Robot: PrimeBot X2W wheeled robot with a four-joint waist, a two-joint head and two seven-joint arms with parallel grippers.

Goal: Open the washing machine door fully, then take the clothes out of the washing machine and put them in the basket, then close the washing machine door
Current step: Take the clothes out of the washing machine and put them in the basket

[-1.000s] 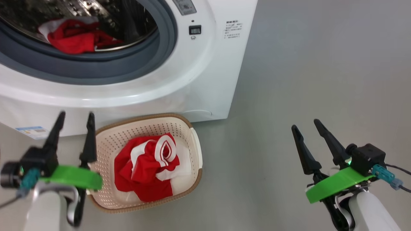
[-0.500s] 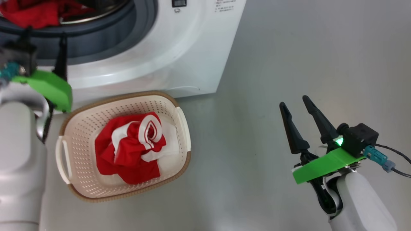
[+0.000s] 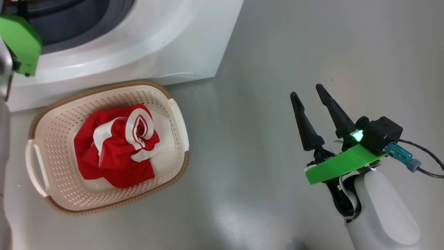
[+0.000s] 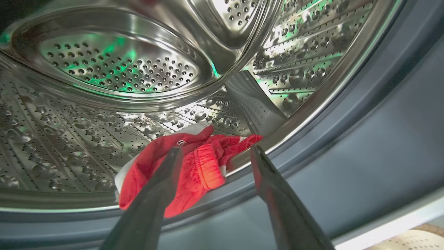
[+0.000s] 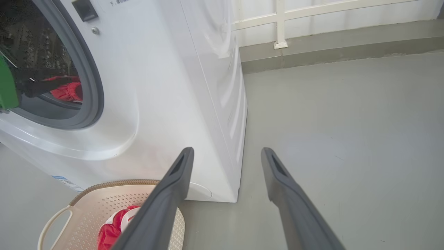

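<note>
Sitting before the washing machine (image 3: 156,45), the basket (image 3: 55,146) holds red clothes (image 3: 114,149) (head view). Left wrist view: left gripper (image 4: 216,149) released, pointing at a red garment (image 4: 194,170) on the machine's drum lip. Right wrist view: right gripper (image 5: 227,149) released, empty, facing the machine's lower corner.

We note a smooth grey floor (image 3: 263,194), faintly glossy under soft light. Beyond it, a raised grey kerb (image 5: 329,52) carries a white framed wall panel (image 5: 312,14).

Glossy perforated steel drum (image 4: 114,66); red cloth clothes (image 4: 194,166); perforated plastic basket (image 3: 55,146).
</note>
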